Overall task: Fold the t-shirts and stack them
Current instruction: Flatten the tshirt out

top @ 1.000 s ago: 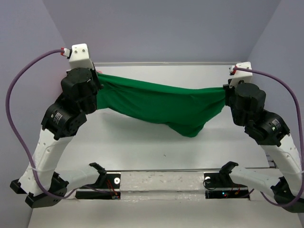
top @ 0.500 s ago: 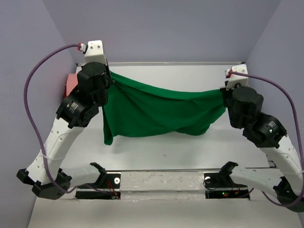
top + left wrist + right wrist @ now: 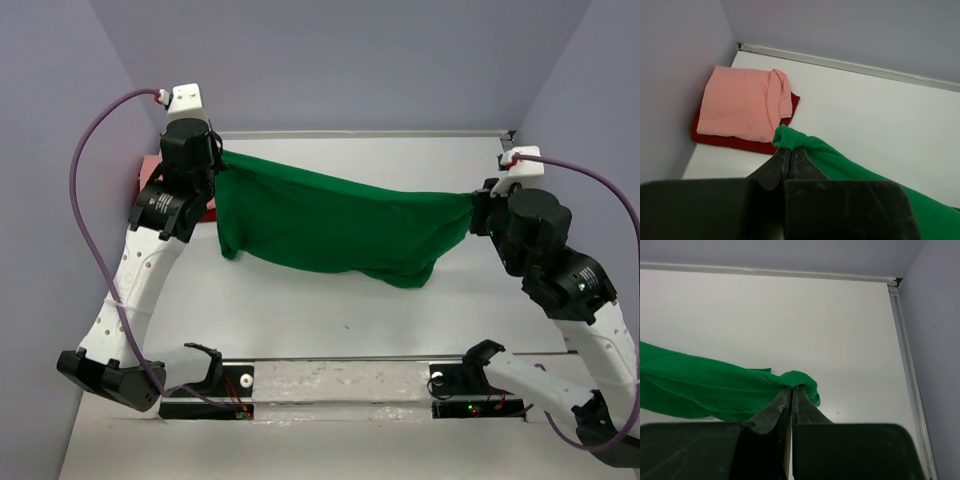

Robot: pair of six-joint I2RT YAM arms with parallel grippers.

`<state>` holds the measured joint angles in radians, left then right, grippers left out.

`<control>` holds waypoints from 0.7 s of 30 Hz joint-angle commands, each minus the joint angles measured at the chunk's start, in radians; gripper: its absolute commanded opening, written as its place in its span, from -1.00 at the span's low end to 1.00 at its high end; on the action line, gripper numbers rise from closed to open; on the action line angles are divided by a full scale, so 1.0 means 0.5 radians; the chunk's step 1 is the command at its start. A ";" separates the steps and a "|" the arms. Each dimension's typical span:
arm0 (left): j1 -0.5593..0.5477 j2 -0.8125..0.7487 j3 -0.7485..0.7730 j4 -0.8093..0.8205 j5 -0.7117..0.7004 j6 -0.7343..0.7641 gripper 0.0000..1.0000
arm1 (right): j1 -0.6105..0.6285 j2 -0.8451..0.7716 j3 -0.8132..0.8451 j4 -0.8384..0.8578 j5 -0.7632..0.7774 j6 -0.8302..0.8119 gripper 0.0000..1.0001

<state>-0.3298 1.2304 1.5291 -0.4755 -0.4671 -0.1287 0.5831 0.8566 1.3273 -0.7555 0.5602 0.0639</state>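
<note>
A bright green t-shirt (image 3: 335,225) hangs stretched above the table between both arms. My left gripper (image 3: 790,150) is shut on the green t-shirt (image 3: 840,162) at its left end, and in the top view this left gripper (image 3: 217,160) is at the upper left. My right gripper (image 3: 792,388) is shut on the green t-shirt (image 3: 705,387) at its right end, seen from above as the right gripper (image 3: 475,208). A folded salmon pink t-shirt (image 3: 742,107) lies on a folded dark red t-shirt (image 3: 725,141) in the far left corner.
The stack of shirts (image 3: 148,172) sits against the left wall, mostly hidden behind the left arm in the top view. The table's back edge (image 3: 380,133) meets the rear wall. The right wall (image 3: 935,340) stands close to the right gripper.
The left arm has moved down, and the right gripper has moved right. The green t-shirt is pulled tauter, and its hanging left flap has lifted.
</note>
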 commanded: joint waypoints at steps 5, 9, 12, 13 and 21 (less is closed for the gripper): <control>0.003 -0.120 0.004 0.098 -0.041 -0.009 -1.00 | -0.068 0.075 0.281 0.048 0.922 0.084 -1.00; 0.003 -0.120 0.013 0.116 -0.029 -0.009 -1.00 | -0.123 0.088 0.281 0.078 1.055 0.065 -1.00; 0.006 -0.108 0.040 0.113 -0.014 -0.006 -1.00 | -0.141 0.005 0.147 0.247 0.877 -0.045 -1.00; 0.003 -0.108 0.040 0.113 0.011 -0.009 -1.00 | -0.141 0.014 0.146 0.250 0.831 -0.060 -1.00; 0.000 -0.108 0.037 0.120 0.035 -0.012 -1.00 | -0.141 -0.017 0.526 0.241 -0.107 -0.180 -1.00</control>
<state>-0.3382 1.1828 1.5242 -0.4603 -0.4217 -0.1402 0.5243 0.8352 1.4193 -0.6994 0.6842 0.0444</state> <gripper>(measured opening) 0.017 0.014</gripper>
